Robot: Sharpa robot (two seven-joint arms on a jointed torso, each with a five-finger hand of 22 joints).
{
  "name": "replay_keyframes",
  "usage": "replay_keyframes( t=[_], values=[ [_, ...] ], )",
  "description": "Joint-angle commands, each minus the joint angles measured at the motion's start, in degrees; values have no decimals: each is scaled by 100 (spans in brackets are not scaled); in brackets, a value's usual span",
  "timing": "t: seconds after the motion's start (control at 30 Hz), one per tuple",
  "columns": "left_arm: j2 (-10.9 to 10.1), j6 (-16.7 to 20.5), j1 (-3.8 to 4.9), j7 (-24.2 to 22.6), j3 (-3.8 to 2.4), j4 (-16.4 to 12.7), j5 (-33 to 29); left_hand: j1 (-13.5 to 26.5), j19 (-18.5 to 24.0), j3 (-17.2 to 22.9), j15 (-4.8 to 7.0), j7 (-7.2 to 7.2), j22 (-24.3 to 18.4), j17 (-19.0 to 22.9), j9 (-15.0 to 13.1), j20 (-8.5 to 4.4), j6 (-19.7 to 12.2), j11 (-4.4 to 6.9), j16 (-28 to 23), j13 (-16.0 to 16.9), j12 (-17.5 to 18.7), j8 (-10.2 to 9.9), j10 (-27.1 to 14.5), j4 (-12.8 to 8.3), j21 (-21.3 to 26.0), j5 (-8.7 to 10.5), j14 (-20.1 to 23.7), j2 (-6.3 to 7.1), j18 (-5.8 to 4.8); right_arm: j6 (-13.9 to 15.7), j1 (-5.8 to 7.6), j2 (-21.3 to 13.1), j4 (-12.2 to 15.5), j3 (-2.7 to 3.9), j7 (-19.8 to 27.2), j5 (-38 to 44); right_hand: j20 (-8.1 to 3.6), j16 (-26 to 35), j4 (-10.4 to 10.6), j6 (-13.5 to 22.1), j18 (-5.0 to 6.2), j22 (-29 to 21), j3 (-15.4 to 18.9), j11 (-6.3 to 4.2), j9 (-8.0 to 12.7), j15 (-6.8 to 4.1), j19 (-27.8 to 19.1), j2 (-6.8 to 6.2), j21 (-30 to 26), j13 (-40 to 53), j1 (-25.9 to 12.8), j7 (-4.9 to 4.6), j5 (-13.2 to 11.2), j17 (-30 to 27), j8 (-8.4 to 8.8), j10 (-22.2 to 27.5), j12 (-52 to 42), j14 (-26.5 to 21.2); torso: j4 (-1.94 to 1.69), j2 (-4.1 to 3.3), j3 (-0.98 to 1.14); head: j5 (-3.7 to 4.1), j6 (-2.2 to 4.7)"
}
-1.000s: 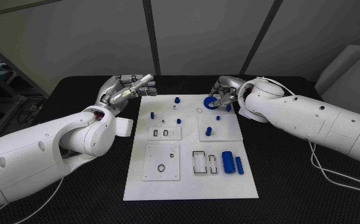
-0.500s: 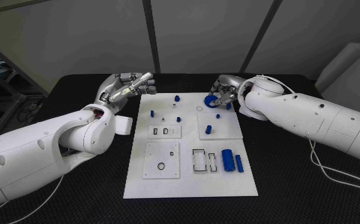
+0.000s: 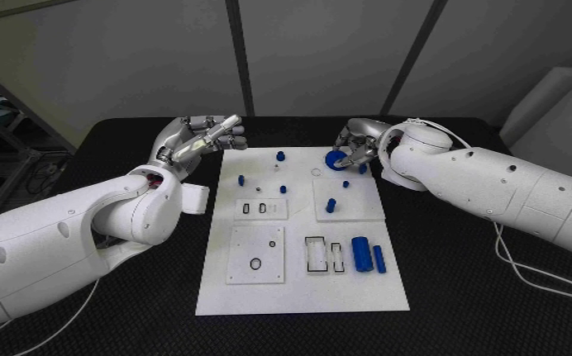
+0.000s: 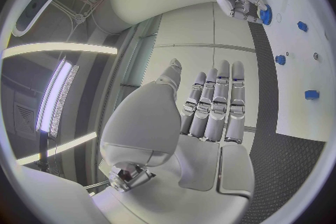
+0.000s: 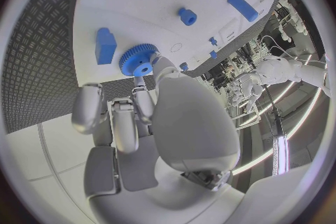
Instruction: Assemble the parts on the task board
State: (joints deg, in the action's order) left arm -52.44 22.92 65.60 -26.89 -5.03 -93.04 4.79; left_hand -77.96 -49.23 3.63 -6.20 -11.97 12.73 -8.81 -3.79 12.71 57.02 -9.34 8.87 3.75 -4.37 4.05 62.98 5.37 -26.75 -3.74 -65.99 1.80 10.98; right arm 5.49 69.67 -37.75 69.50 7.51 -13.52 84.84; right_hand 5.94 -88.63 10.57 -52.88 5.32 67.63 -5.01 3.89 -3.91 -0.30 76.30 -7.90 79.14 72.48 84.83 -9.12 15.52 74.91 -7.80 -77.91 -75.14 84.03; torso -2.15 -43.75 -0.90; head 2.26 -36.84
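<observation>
Bulky white arms, silver hands (image 3: 200, 137); seemingly a white cable trailing right.

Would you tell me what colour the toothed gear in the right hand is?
Blue; the toothed gear shows best in the right wrist view.

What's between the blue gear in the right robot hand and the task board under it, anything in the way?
Nothing visible blocks it. The right robot hand pinches the blue gear over the far right of the task board. A small ring mark lies beside it, and a blue peg stands close by, beside the gear, not under it.
</observation>
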Motion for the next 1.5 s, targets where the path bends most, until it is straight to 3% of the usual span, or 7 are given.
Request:
replay_keyframes(
  t=[0.03, 0.8, 1.1, 1.5],
  values=[
    [-2, -16, 8, -17, -6, 3, 35, 36, 52, -2, -11, -27, 8, -6, 0, -7, 21, 27, -28, 3, 28, -23, -14, -27, -21, 25, 21, -10, -62, -32, 3, -10, 15, -3, 28, 70, 24, -35, -25, 48, -73, 10, 18, 30, 3, 31, 36, -61, 35, -10, -9, -3, 18, 1245, 36, 22, 1, 538, 1, 0, -1, 12, 12],
    [7, -26, 8, -15, -5, 27, 35, 29, 56, 0, -11, -28, 8, -8, 1, -6, 20, 27, -32, 3, 30, -25, -15, -37, -23, 25, 21, -12, -62, -65, 1, -52, 60, -4, -54, 112, 41, -61, 8, 150, -78, 37, 42, 55, 5, 51, 41, -113, 48, -51, -83, -29, 22, 1312, 61, 77, 38, 552, -4, -2, -2, 48, 14],
    [9, -32, 7, -13, -5, 29, 35, 28, 58, 1, -11, -28, 8, -10, 1, -5, 19, 26, -35, 3, 31, -26, -15, -41, -24, 25, 21, -15, -61, -90, 1, -31, 47, -4, -79, 117, 34, -71, -21, -255, -87, 108, -100, 6, -73, 23, 71, 70, 87, 60, -67, 30, -19, 1338, -188, 3, -63, 557, -6, -1, -4, 55, -5],
    [-1, -37, 7, -8, -5, 19, 35, 28, 58, 1, -11, -28, 8, -10, 1, -5, 19, 26, -35, 3, 31, -26, -15, -41, -24, 25, 21, -15, -61, 136, -1, -9, 103, -4, -90, 362, -27, -91, -112, -524, -109, 227, -294, -76, -79, -46, 139, 169, 149, 212, -21, 120, -23, 1391, -285, -119, -195, 569, -9, 2, -4, 47, -16]
  ],
)
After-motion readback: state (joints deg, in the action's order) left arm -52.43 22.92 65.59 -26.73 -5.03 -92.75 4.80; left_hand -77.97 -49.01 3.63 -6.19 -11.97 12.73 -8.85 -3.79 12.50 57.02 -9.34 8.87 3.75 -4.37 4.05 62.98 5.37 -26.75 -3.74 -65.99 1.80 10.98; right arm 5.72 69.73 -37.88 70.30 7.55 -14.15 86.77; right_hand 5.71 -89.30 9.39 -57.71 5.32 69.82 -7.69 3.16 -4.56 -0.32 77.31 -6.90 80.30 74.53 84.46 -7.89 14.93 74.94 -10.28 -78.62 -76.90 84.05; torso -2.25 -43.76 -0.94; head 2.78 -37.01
